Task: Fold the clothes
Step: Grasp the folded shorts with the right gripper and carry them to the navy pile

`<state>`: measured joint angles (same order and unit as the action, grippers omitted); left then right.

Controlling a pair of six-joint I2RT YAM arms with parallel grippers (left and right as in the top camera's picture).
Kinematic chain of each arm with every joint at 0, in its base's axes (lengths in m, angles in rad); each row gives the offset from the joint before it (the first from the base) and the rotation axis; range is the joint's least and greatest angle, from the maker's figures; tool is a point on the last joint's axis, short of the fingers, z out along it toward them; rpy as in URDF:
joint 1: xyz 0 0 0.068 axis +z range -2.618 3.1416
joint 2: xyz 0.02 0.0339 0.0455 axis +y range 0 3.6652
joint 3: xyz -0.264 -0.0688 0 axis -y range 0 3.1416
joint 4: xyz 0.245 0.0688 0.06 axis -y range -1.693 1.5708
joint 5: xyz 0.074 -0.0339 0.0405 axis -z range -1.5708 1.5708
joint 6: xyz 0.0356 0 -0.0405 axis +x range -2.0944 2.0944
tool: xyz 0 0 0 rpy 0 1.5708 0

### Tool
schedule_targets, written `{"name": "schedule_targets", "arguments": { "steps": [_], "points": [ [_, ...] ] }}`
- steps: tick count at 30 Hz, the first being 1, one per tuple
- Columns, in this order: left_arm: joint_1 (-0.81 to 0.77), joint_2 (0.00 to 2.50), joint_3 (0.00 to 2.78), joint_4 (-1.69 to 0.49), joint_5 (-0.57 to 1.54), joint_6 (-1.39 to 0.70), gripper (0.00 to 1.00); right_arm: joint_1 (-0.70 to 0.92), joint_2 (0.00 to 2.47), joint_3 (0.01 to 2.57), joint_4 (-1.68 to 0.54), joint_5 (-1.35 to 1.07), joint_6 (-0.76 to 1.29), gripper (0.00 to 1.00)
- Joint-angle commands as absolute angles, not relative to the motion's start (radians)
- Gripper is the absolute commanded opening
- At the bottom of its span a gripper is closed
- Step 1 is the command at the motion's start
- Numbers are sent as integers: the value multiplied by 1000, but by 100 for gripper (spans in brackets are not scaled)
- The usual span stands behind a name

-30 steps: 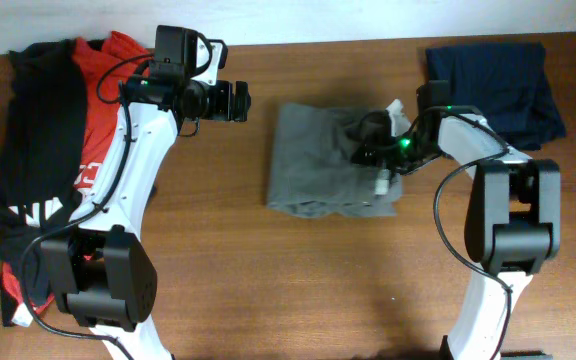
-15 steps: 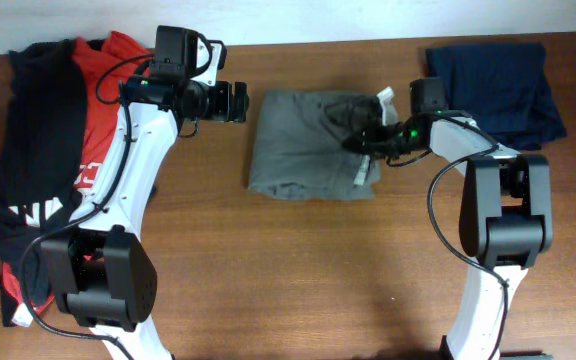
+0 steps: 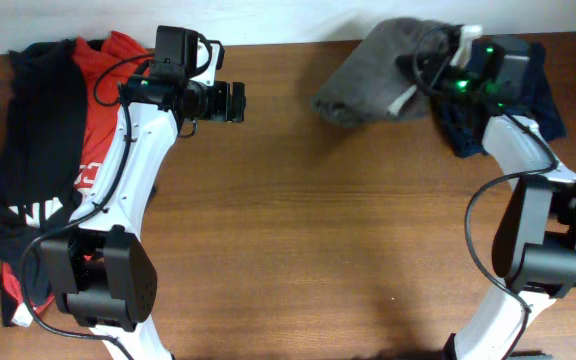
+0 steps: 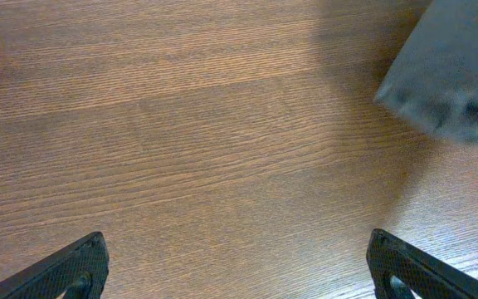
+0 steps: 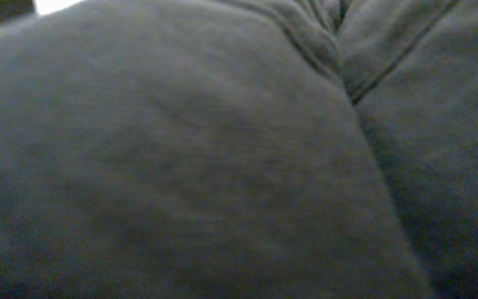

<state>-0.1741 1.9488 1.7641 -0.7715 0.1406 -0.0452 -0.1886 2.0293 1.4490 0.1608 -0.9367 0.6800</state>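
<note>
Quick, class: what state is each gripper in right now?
Left gripper: open, empty.
Right gripper: closed on the shorts.

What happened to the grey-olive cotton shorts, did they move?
Yes. The grey-olive cotton shorts moved from the middle of the brown wooden table toward its far edge and rightward, beside the dark navy folded garment, gripped by the right tool.

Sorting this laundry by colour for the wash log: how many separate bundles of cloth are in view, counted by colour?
Grey-olive: 1, the shorts
Dark navy: 1, the folded garment
Red and black: 1, the heap of tops, pieces inside not countable
Total: 3
</note>
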Motion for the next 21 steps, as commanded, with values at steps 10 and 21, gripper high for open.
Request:
{"name": "schedule_targets", "arguments": {
  "steps": [10, 21],
  "points": [
    [-171, 1935, 1772, -767, 103, -26, 99, -367, 1985, 1459, 428, -751, 802, 4],
    [-172, 1935, 1772, -749, 93, -26, 99, -392, 1991, 1459, 464, -232, 791, 4]
  ]
}}
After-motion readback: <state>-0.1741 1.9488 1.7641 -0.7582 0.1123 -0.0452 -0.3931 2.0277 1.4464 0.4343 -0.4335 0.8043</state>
